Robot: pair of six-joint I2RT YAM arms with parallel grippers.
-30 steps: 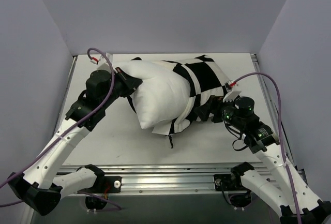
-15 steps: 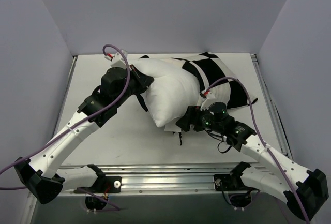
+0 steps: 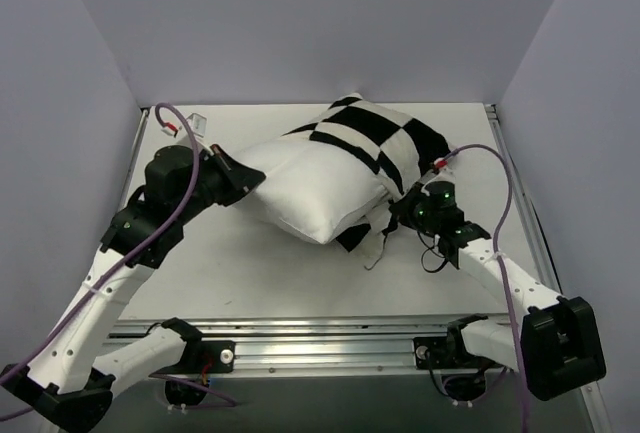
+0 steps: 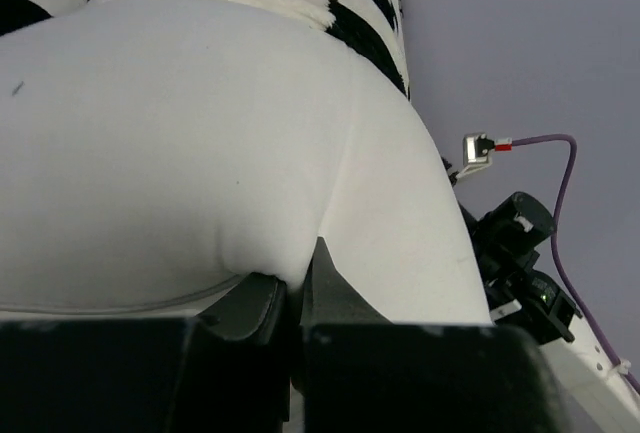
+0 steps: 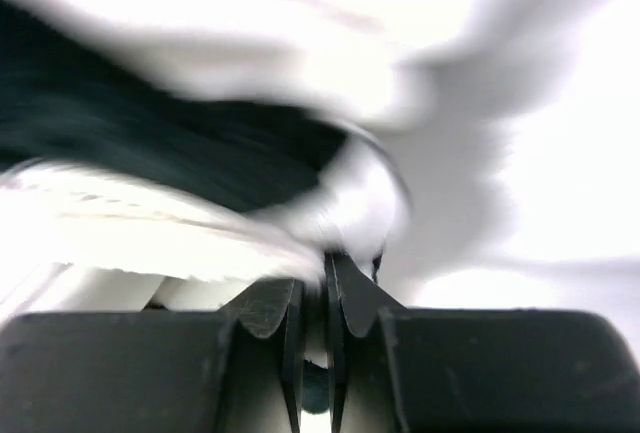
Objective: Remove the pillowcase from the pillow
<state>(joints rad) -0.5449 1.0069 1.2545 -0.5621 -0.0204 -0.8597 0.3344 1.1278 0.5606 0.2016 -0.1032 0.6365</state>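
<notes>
Top external: purple cable (image 3: 481,148) arcs beside pillowcase (image 3: 385,139), which half covers pillow (image 3: 300,183).

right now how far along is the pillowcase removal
Half done: the pillow shows bare white at its near-left end. In hand: the left gripper pinches that end, the right gripper is shut on the pillowcase at its loose edge. Left: the far-right end, under checked fabric, must slide free.
</notes>
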